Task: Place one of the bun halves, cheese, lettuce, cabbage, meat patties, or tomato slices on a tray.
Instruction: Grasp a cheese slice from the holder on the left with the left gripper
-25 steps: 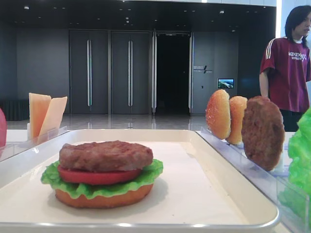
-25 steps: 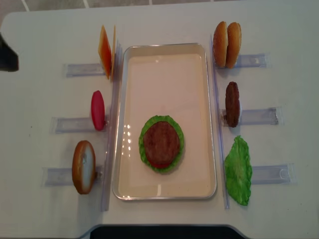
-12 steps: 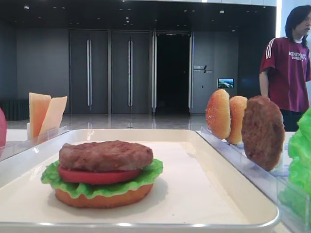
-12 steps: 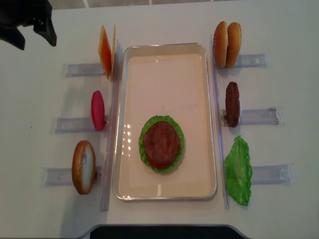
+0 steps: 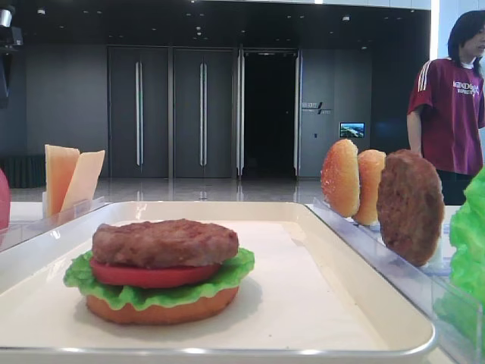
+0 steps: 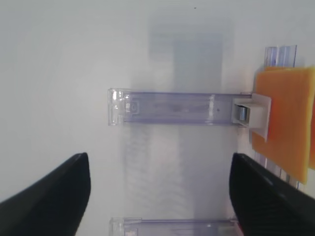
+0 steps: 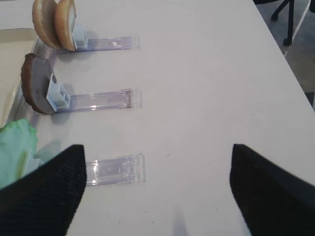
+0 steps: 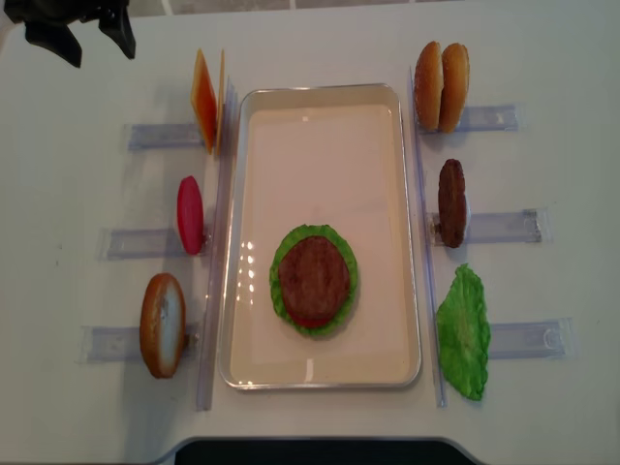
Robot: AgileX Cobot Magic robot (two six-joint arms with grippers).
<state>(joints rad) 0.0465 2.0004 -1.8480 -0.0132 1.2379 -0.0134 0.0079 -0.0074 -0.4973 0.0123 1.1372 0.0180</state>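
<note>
White and matte, the surface (image 8: 542, 407) carries the tray (image 8: 325, 97) at its centre, with a stack (bun, lettuce, tomato, patty (image 8: 314, 279)) toward the near edge. Cheese (image 8: 202, 101) stands upright in a clear rack (image 8: 160, 136) beside the tray's far left corner. Left end effector (image 8: 82, 34) hovers at the far left corner, prongs apart, gripping nothing. Right end effector (image 7: 157, 196) also hangs spread over bare surface.
</note>
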